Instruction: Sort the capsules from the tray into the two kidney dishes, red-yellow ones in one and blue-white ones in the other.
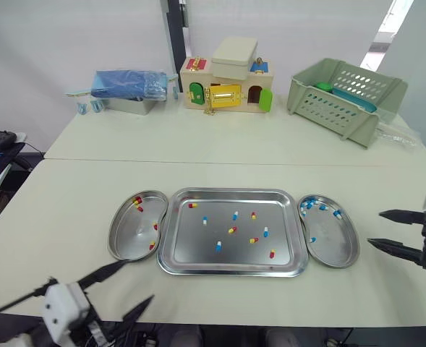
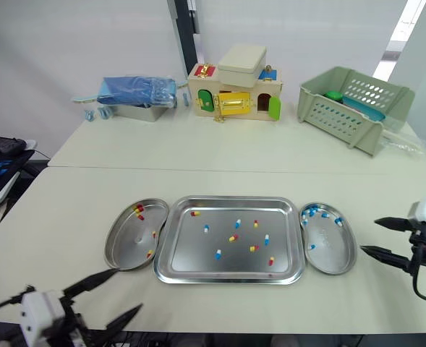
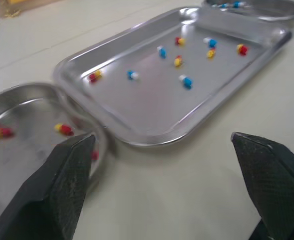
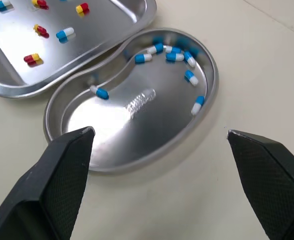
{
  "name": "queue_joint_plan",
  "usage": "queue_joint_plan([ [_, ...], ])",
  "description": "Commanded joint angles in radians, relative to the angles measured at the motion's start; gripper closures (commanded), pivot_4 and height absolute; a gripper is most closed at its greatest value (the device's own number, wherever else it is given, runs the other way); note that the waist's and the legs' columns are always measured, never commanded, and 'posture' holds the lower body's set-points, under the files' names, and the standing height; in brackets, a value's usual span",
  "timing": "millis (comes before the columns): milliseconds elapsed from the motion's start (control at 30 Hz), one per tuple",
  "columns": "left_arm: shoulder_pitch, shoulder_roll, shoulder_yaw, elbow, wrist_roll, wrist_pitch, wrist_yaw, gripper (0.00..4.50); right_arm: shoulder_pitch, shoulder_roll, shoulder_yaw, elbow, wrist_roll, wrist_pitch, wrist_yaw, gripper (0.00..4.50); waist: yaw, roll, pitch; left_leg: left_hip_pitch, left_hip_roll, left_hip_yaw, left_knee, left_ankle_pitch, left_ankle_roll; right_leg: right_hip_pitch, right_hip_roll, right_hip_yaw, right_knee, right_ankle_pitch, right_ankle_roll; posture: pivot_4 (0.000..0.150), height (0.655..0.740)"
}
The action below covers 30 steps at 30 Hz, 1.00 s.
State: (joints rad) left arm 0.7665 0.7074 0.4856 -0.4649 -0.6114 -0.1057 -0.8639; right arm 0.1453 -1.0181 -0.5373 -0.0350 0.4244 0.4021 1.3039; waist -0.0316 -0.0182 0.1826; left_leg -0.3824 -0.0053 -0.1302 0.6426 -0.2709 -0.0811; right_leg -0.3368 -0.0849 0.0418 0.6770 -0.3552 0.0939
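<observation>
The sort looks partly done and between picks: both grippers are empty, so the next move is a fresh pick from the tray (image 1: 198,249), which lies mid-way along the front edge of the tabletop (image 1: 68,210). The left gripper (image 1: 137,282) hovers over the front edge toward the left corner, its fingers spread wide with nothing between them. The right gripper (image 1: 376,228) hangs near the right edge just beyond the right dish (image 1: 337,246), its fingers likewise apart and empty. The left dish (image 1: 126,233) sits against the tray's left rim and holds about four red-yellow capsules (image 1: 138,204). The right dish, just beside the tray's right rim, holds several blue-white capsules (image 1: 308,204), most bunched at its far end. Scattered well apart on the tray floor lie about five red-yellow ones (image 1: 232,230) and four blue-white ones (image 1: 218,246). They are small, smooth, two-tone pills lying flat on polished steel, so I judge the next grasp needs the fingertips lowered close around one capsule across its short side, since it may skid or roll away when pinched
</observation>
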Motion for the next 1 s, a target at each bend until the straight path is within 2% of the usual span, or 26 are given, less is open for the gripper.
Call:
queue_joint_plan([
  [33,-0.035,0.099,0.213,0.057,-0.104,0.177,0.016,0.0,0.013,-0.016,-0.055,0.033,0.011,-0.058,0.028,0.02,0.0,0.001,0.0,0.001,0.0,0.0,0.0,0.0,0.0,0.0,0.0,0.0,0.0,0.0,0.0,0.15,0.74],
  [100,-0.072,0.157,0.289,0.142,-0.11,0.241,-0.009,0.0,0.011,-0.014,-0.051,0.055,0.008,-0.079,0.029,0.02,-0.003,0.001,0.0,0.002,0.0,0.0,0.0,0.0,0.0,0.0,0.0,0.0,0.001,0.0,0.0,0.15,0.74],
  [200,-0.149,0.25,0.347,0.313,-0.054,0.269,-0.068,0.0,0.013,-0.009,-0.041,0.084,0.001,-0.113,0.034,0.02,-0.008,0.002,0.0,0.002,0.0,0.001,0.0,0.0,0.0,0.0,0.0,0.001,0.001,0.0,-0.001,0.15,0.74],
  [400,-0.286,0.349,0.327,0.489,0.03,0.304,-0.136,0.0,0.02,-0.007,-0.034,0.087,0.0,-0.139,0.026,0.02,-0.01,0.002,0.001,0.002,0.0,0.001,-0.001,0.0,0.0,0.0,0.0,0.001,0.001,0.0,-0.001,0.15,0.74],
  [833,-0.361,0.36,0.245,0.507,0.16,0.302,-0.201,0.0,0.063,0.022,-0.044,0.069,0.013,-0.16,0.014,0.02,-0.01,0.002,0.002,0.002,0.0,0.001,-0.002,0.0,0.0,-0.001,0.0,0.001,0.001,0.0,-0.001,0.15,0.74],
  [1000,-0.427,0.369,0.205,0.51,0.191,0.299,-0.217,0.0,0.168,0.084,-0.076,-0.069,0.064,-0.122,-0.003,0.02,-0.008,0.002,0.002,0.001,0.001,0.0,-0.002,0.0,0.0,-0.001,0.0,0.0,0.001,0.0,-0.001,0.15,0.74],
])
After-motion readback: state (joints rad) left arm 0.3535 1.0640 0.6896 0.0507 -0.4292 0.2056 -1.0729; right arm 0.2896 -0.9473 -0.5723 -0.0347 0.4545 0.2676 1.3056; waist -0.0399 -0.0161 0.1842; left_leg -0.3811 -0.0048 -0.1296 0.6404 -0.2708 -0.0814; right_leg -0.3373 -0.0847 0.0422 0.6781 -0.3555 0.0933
